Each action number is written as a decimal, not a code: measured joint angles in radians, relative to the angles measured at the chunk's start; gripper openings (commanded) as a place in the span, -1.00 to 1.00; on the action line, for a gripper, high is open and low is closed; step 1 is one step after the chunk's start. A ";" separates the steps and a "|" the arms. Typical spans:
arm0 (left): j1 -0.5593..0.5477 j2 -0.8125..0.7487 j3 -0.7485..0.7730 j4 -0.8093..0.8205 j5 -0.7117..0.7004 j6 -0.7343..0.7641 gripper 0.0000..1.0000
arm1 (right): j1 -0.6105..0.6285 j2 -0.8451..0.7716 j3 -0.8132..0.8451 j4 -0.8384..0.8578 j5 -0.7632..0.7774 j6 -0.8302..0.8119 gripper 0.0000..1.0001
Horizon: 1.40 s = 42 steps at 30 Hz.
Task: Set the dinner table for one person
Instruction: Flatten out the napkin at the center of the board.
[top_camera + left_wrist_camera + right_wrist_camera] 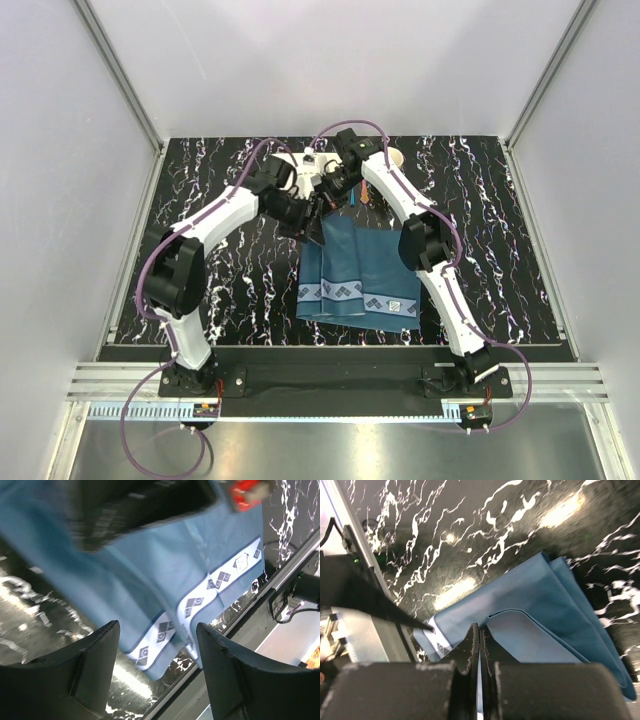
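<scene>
Dinner table (500, 220) bears placemat (360, 270): looks soft, light, limp. Right hand (479, 645) clenched on its far edge; left hand (157, 630) released, jaws spread. Best pinched at corners.

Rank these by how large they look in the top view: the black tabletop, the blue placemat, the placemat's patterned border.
1. black tabletop
2. blue placemat, partly folded, so less of it shows
3. patterned border
</scene>
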 measured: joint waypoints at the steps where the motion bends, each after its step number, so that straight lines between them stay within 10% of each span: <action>1: -0.010 0.005 0.000 0.005 -0.001 -0.002 0.35 | 0.000 0.004 0.010 0.003 0.006 0.001 -1.00; 15: -0.092 0.006 -0.051 0.120 -0.104 -0.008 0.30 | -0.001 0.007 0.042 0.042 0.038 0.023 -1.00; 26: -0.092 0.006 -0.098 0.133 -0.178 -0.007 -0.69 | -0.003 0.007 0.042 0.053 0.047 0.028 -1.00; 31: -0.093 0.006 -0.100 0.135 -0.184 -0.008 -0.79 | -0.004 0.007 0.042 0.054 0.047 0.030 -1.00; 32: -0.093 0.006 -0.100 0.135 -0.184 -0.008 -0.79 | -0.004 0.007 0.042 0.053 0.047 0.031 -0.93; 36: -0.093 0.006 -0.112 0.138 -0.184 -0.007 -0.82 | -0.004 0.006 0.042 0.059 0.069 0.033 0.39; 42: -0.091 -0.002 -0.116 0.135 -0.183 -0.005 -0.84 | -0.034 0.004 0.041 0.080 0.121 0.024 0.82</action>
